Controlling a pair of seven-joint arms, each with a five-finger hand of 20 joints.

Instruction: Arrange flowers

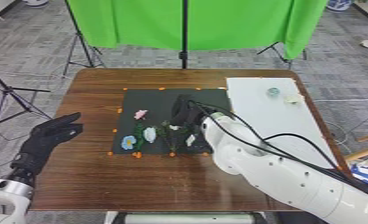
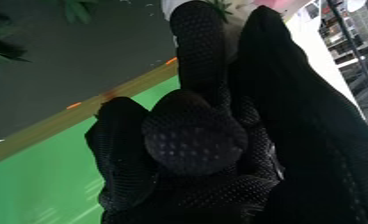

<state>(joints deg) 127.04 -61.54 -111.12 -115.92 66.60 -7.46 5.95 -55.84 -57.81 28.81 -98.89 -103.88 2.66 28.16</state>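
So we've got a brown wooden counter (image 1: 163, 182) on a grey carpeted floor (image 1: 145, 59), with a bright green curtain (image 1: 136, 22) behind it and two black tripods off to the left. On the counter there's one black mat (image 1: 140, 100) with orange dots round its edge, and one white board (image 1: 251, 110) just beside it on the right.

Flower count: on the mat we make out four blooms, namely one pink flower (image 1: 140, 114), one blue flower (image 1: 128, 142) and two white flowers (image 1: 149, 134), with green stems among them. Two more pale blooms (image 1: 273, 92) sit near each other on the board.

Our right hand (image 1: 182, 112) is over the mat, fingers pinching a pale pinkish flower (image 2: 283, 4). Our left hand (image 1: 54, 131) hangs by the counter's left edge, fingers loose and fairly wide, holding nothing.
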